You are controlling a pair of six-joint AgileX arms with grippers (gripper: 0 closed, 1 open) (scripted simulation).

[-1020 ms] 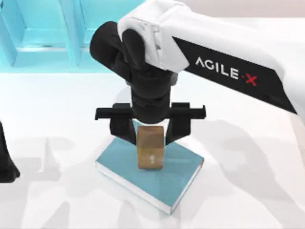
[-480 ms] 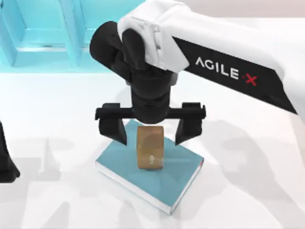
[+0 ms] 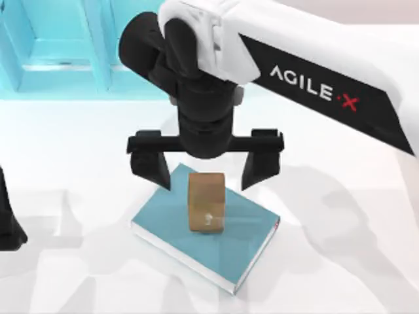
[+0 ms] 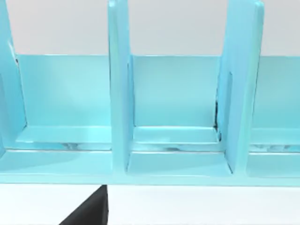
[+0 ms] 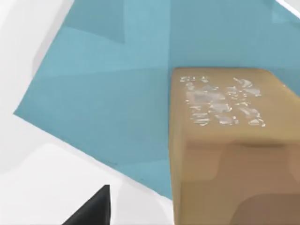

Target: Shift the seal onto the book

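Note:
The tan-brown seal (image 3: 206, 201) stands upright on the teal book (image 3: 249, 232), which lies flat at the table's middle front. My right gripper (image 3: 205, 171) hangs open above the seal, its two black fingers spread wide to either side and clear of it. In the right wrist view the seal (image 5: 229, 150) looms close over the book's cover (image 5: 112, 103). My left arm (image 3: 8, 226) stays parked at the left edge of the table.
A light-blue compartment shelf (image 3: 59, 46) stands at the back left, and its dividers (image 4: 119, 93) face the left wrist camera. White table surface lies all around the book.
The right gripper's fingers spread apart and let go of the seal, then the gripper rose a little. The seal stays standing on the book.

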